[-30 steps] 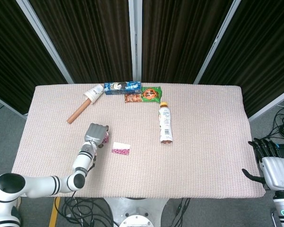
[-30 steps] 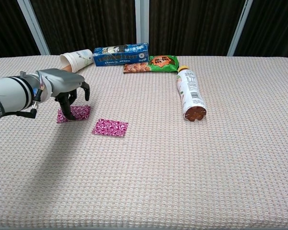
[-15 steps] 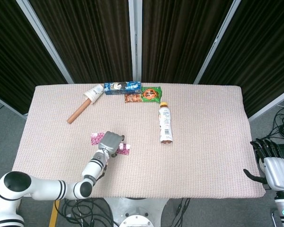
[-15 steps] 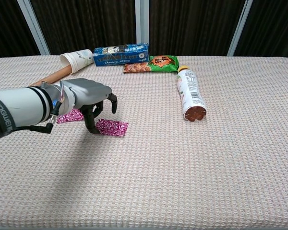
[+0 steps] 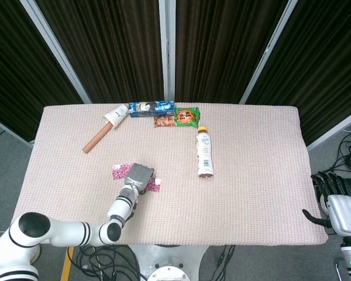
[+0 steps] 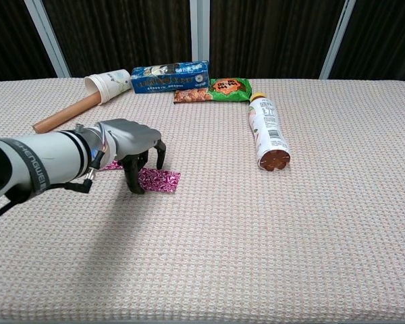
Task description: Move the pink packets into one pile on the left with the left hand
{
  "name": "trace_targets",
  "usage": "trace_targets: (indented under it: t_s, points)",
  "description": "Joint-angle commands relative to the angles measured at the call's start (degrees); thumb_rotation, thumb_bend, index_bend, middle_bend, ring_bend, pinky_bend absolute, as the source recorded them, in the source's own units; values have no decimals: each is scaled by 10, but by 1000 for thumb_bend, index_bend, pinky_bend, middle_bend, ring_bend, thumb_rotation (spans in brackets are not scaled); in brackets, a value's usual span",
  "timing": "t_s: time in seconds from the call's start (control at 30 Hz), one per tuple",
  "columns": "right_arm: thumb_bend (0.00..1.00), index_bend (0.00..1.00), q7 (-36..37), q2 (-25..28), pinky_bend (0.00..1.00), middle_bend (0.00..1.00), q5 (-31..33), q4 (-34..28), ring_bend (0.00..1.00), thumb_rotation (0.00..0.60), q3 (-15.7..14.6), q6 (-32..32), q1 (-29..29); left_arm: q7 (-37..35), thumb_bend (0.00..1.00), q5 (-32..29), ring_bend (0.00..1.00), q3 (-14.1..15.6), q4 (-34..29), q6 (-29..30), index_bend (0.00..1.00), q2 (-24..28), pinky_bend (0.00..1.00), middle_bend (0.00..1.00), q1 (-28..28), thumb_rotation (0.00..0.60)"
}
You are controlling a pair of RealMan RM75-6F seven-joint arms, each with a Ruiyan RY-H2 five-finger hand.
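**Left hand parked on the second pink packet**

Left hand (image 6: 131, 145) sits fingers-down, spread, fingertips touching one pink packet (image 6: 159, 180) mid-bench. The other packet (image 5: 120, 170) lies just to its left. Right hand (image 5: 338, 209) hangs off the bench (image 6: 256, 256) edge, fingers apart, holding nothing.

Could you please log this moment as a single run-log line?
left hand: fingers down on right pink packet | left pink packet: separate, flat on table | right hand: idle off table edge | pile: not yet formed
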Motion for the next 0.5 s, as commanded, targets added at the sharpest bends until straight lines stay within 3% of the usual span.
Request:
trace_targets:
  t_s: [0.03, 0.5]
  points:
    - [105, 131, 1, 0, 0, 81, -1, 1, 0, 503, 0, 0, 0, 0, 237, 1, 816, 0, 1, 2, 419, -2, 894, 847, -1, 600]
    - [104, 132, 2, 1, 0, 80, 2, 2, 0, 499, 0, -1, -1, 1, 237, 5, 816, 0, 18, 3, 420, -15, 893, 849, -1, 600]
